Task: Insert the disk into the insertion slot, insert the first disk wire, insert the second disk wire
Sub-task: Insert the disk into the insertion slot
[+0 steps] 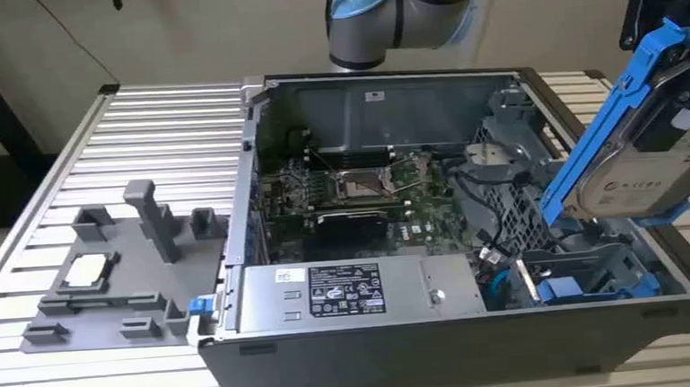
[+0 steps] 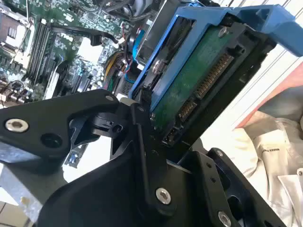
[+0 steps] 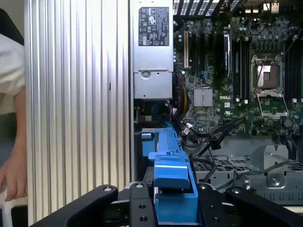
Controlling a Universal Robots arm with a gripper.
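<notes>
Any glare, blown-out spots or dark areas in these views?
Exterior view: the light is even with no strong glare, and the case interior is darker than the table around it. Second wrist view: the background past the disk washes out to white. First wrist view: the ribbed table throws bright streaks, while the motherboard is evenly lit.

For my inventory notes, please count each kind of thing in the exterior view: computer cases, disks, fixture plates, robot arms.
computer case: 1
disk, held in the claw: 1
grey fixture plate: 1
robot arm: 1
Total: 4
</notes>
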